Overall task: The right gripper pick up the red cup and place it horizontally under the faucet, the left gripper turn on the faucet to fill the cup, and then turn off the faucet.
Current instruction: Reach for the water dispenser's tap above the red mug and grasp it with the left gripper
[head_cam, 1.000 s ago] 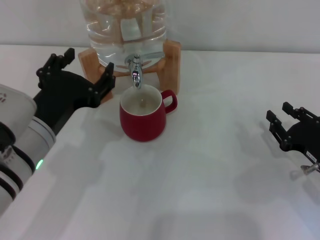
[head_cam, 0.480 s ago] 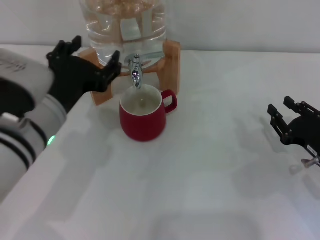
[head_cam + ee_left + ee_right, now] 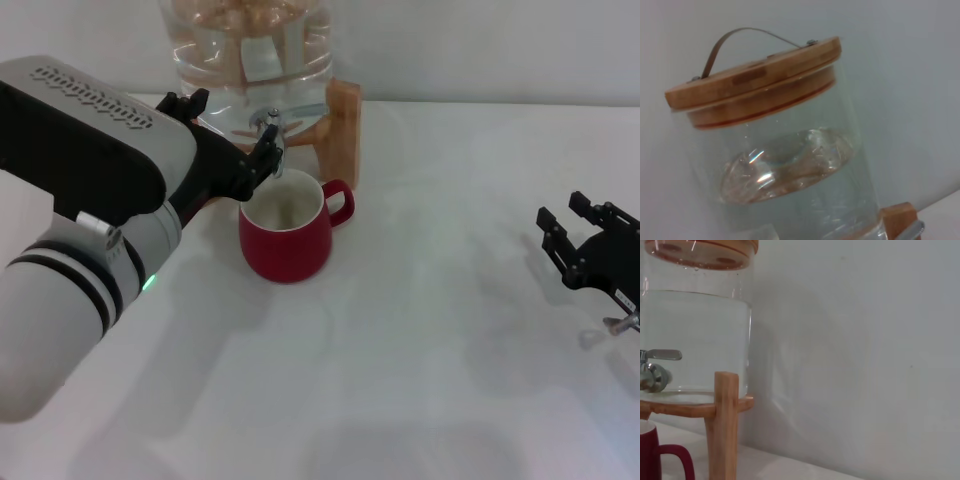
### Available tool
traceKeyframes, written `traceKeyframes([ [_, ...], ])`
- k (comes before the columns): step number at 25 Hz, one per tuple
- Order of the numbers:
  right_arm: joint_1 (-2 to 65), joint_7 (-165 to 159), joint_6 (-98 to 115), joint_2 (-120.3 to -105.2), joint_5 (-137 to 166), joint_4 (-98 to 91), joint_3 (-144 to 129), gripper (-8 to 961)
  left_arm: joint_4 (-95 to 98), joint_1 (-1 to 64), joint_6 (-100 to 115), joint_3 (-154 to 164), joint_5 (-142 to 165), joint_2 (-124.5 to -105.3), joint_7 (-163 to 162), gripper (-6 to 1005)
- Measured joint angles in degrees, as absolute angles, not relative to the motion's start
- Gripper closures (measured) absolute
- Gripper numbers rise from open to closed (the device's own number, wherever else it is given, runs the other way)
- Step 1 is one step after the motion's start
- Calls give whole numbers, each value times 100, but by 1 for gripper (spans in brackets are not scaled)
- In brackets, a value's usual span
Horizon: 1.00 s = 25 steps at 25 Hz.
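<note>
Directly beneath the faucet (image 3: 270, 132) the red cup (image 3: 286, 232) is seen standing upright on the white table (image 3: 420, 380), its cream inside facing up and its loop handle turned toward the robot's right. The faucet is set low in a clear water jug (image 3: 248, 50), which is carried on a wooden stand (image 3: 343, 125) just behind the cup. From the robot's left side of the cup, the left gripper (image 3: 232, 135) is reached in at the faucet; its black prongs are spread apart, with one prong close against the chrome body of the tap. Whether the prongs actually touch the lever cannot be told. Behind that gripper, a large black housing and a white-silver arm with black rings and a small green light are shown, covering the left part of the stand.

Well apart from the cup, toward the robot's right, the right gripper (image 3: 574, 238) is held low over the table with its black prongs spread apart and nothing between them.

In the left wrist view, the jug's wooden lid (image 3: 752, 82) with its thin metal handle is seen above the water. In the right wrist view, the tap's lever (image 3: 661, 355) is shown level, with one leg of the stand and the cup's handle (image 3: 675, 460) below it.
</note>
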<state>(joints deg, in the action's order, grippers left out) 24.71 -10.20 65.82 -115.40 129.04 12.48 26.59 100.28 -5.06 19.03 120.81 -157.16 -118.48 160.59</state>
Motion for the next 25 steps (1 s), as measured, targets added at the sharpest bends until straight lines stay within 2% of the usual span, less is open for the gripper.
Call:
traceKeyframes([
  [11,2459,-1026,6598,-11540,12938,1248,2613,555,10679,-537,3220,12619,-15679,-11819,16187,221],
  [16,2423,-1028,6599,-11540,12938,1248,2610,555,10620,-730,3080,12629,-15495,-11887,16169,220],
  [25,2392,-1029,6591,-11540,12938,1248,2610,556,10084,-1546,680,12094,-15422,-11905,15945,219],
])
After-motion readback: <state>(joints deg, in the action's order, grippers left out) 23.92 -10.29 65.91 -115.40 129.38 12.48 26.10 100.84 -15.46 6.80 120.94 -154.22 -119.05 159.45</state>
